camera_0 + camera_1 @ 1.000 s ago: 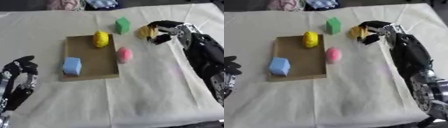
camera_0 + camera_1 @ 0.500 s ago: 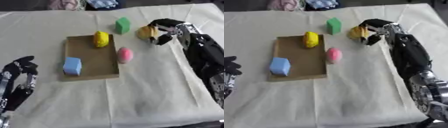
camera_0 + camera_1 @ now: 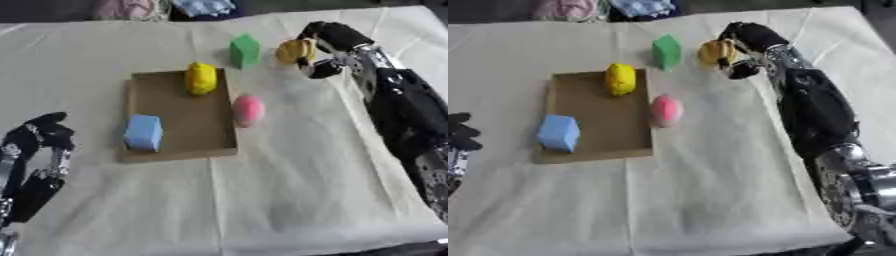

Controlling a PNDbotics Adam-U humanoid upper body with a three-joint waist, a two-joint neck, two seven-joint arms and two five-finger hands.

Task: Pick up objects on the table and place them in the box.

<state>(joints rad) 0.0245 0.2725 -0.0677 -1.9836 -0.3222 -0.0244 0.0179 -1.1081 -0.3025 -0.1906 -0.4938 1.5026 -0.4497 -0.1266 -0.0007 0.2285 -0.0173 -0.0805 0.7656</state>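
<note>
While our right hand (image 3: 322, 47) curls round the orange piece (image 3: 294, 50) at the far right of the surface (image 3: 289, 200), the box (image 3: 179, 132) lies well to its left — a flat brown tray, open on top. We hold the piece between thumb and fingers, and it looks raised a little off the cloth, though we cannot be sure it is clear of it. The hold from the right side makes sense to us: it leaves the underside free, so the piece can be set down flat in the box.

Inside the box sit a blue block (image 3: 143, 132) near the front left and a yellow piece (image 3: 200, 78) at the far edge. A pink piece (image 3: 248, 109) lies just beside the box's right wall, outside it as far as we can judge. A green block (image 3: 244, 50) stands beyond the box's far right corner, near the orange piece, also outside. So two things seem placed, one is in hand, and two wait on the cloth.

Our left hand (image 3: 39, 160) rests idle at the lower left, fingers relaxed and holding nothing — kept out of the way, we judge, since the work lies on the right side.

We can read no brand, label or writing on any piece or on the box.
</note>
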